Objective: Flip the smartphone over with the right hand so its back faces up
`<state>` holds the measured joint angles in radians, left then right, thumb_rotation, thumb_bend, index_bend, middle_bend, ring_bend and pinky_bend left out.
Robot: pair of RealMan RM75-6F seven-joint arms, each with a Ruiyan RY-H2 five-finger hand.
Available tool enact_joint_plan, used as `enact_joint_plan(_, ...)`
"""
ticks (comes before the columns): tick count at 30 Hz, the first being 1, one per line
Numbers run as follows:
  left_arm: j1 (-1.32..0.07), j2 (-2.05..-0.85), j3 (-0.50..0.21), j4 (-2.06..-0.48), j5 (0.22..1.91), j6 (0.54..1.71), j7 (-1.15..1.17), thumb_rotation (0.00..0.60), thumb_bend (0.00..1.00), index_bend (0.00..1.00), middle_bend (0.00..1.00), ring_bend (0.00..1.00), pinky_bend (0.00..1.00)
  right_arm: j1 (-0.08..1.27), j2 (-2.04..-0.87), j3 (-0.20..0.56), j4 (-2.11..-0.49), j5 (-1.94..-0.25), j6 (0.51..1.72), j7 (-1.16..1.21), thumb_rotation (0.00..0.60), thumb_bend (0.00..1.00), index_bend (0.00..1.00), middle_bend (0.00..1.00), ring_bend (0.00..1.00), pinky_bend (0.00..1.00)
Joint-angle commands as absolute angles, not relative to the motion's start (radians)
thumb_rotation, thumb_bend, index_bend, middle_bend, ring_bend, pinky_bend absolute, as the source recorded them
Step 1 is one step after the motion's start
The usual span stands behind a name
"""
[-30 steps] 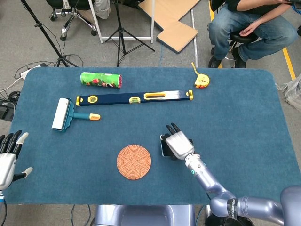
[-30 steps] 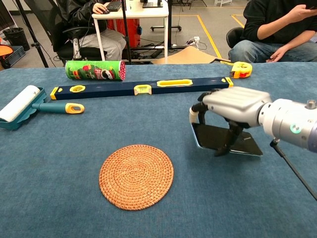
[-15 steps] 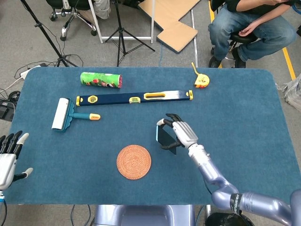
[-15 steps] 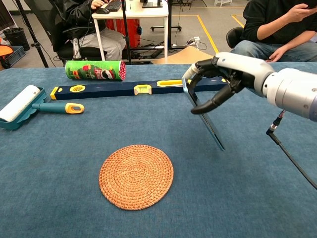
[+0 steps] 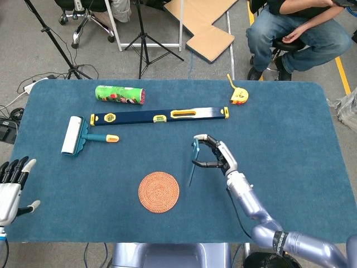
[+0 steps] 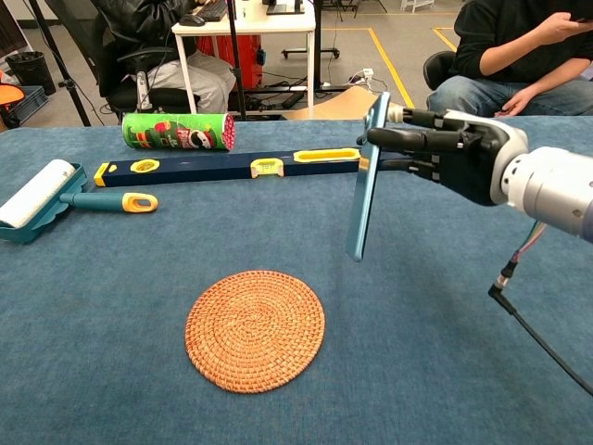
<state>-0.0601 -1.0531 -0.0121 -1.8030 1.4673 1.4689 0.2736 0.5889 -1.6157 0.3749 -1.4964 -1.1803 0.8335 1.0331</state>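
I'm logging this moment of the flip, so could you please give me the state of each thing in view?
smartphone: on edge, nearly upright, lifted off the table
right hand: grips the smartphone's top
left hand: holds nothing, fingers apart
chip can: on its side
woven coaster: flat
spirit level: flat
lint roller: flat

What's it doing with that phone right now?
Right hand holds the phone up on edge, nearly upright, mid-flip. Left hand idle, open at the table edge. Woven mat lies close beside the phone.

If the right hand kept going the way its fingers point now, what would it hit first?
Nothing close. The right hand, gripping the smartphone on edge, points toward the robot's left over bare table, passing between the woven coaster and the spirit level. Depth is uncertain.
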Motion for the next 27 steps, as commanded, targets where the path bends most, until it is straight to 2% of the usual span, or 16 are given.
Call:
enact_joint_plan(1, -0.06, -1.056, -0.011, -1.802, 1.467, 1.469, 0.278, 0.6, 0.0, 0.0, 0.0, 0.0, 0.0, 0.539, -1.664, 0.383, -1.438, -1.191, 0.779, 1.245, 0.6, 0.37, 0.47, 0.49, 0.1, 0.09)
enact_joint_plan(6, -0.06, -1.057, -0.007, -1.801, 1.471, 1.468, 0.28, 0.6, 0.0, 0.0, 0.0, 0.0, 0.0, 0.525, -1.719, 0.372, -1.359, -1.216, 0.755, 1.383, 0.6, 0.41, 0.47, 0.49, 0.1, 0.11)
enact_joint_plan(15, -0.064, -1.057, -0.005, -1.797, 1.466, 1.457, 0.279, 0.6, 0.0, 0.0, 0.0, 0.0, 0.0, 0.514, -1.764, 0.328, -1.26, -1.277, 0.753, 1.445, 0.6, 0.44, 0.45, 0.46, 0.08, 0.11)
enact_joint_plan(17, -0.063, -1.057, -0.004, -1.799, 1.468, 1.458, 0.279, 0.6, 0.0, 0.0, 0.0, 0.0, 0.0, 0.513, -1.767, 0.321, -1.246, -1.284, 0.752, 1.45, 0.6, 0.45, 0.37, 0.4, 0.05, 0.1)
enact_joint_plan(19, -0.062, -1.057, -0.003, -1.8, 1.473, 1.462, 0.28, 0.6, 0.0, 0.0, 0.0, 0.0, 0.0, 0.511, -1.767, 0.314, -1.235, -1.296, 0.756, 1.453, 0.6, 0.44, 0.2, 0.23, 0.01, 0.05)
enact_joint_plan(21, -0.061, -1.06, -0.001, -1.798, 1.482, 1.468, 0.279, 0.6, 0.0, 0.0, 0.0, 0.0, 0.0, 0.506, -1.762, 0.3, -1.222, -1.325, 0.776, 1.454, 0.6, 0.42, 0.08, 0.08, 0.0, 0.0)
enact_joint_plan(23, -0.059, -1.063, -0.001, -1.794, 1.49, 1.475, 0.277, 0.6, 0.0, 0.0, 0.0, 0.0, 0.0, 0.5, -1.759, 0.294, -1.208, -1.343, 0.802, 1.446, 0.6, 0.39, 0.03, 0.02, 0.0, 0.0)
enact_joint_plan(27, -0.057, -1.069, 0.001, -1.787, 1.504, 1.484, 0.27, 0.6, 0.0, 0.0, 0.0, 0.0, 0.0, 0.489, -1.757, 0.294, -1.169, -1.349, 0.867, 1.365, 0.6, 0.32, 0.02, 0.0, 0.0, 0.0)
